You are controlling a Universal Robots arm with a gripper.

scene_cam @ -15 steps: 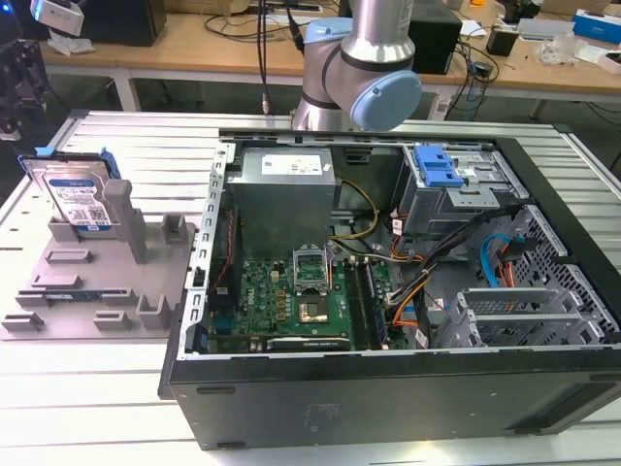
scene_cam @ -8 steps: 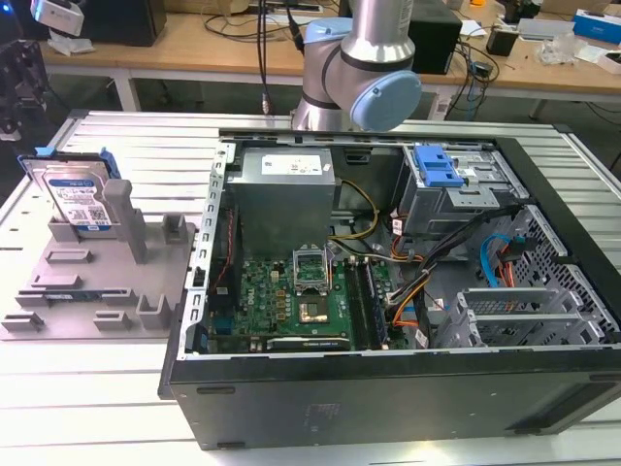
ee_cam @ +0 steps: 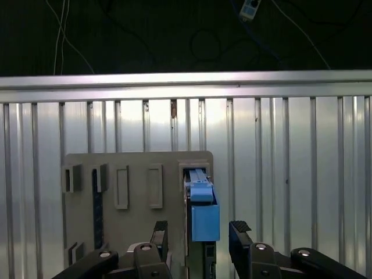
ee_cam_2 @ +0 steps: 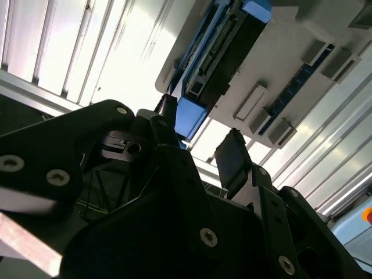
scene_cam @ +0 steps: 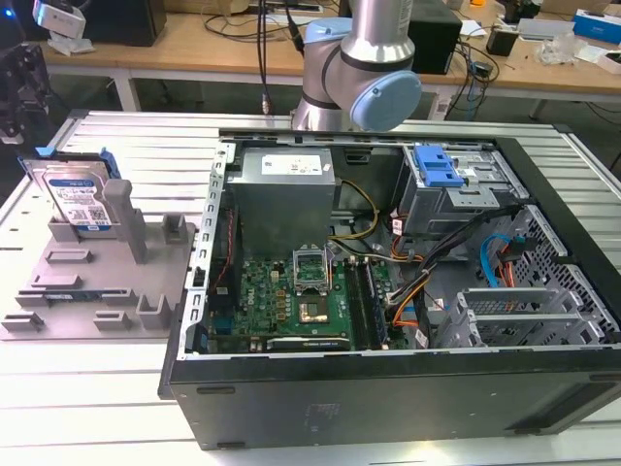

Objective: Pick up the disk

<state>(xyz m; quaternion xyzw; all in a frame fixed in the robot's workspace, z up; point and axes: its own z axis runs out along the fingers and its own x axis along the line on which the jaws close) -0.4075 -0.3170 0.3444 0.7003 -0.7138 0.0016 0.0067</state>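
The disk (scene_cam: 78,199) is a silver drive with a white-and-blue label and blue frame edges. It stands on edge in the grey fixture (scene_cam: 97,282) at the exterior view's left. In the first wrist view I look down on the disk's top edge (ee_cam: 200,195), whose blue frame lines up between the two black fingers. My gripper (ee_cam: 200,232) is open, holds nothing, and hangs well above the disk without touching it. The second wrist view shows the disk (ee_cam_2: 218,55) edge-on in the fixture (ee_cam_2: 290,52), beyond the open gripper (ee_cam_2: 200,136).
An open computer case (scene_cam: 388,272) with motherboard, cables and a blue drive-bay bracket (scene_cam: 435,167) stands at the exterior view's right of the fixture. The arm's base (scene_cam: 359,68) rises behind the case. Ribbed metal tabletop (ee_cam: 290,163) surrounds the fixture, whose grey posts (scene_cam: 124,218) stand beside the disk.
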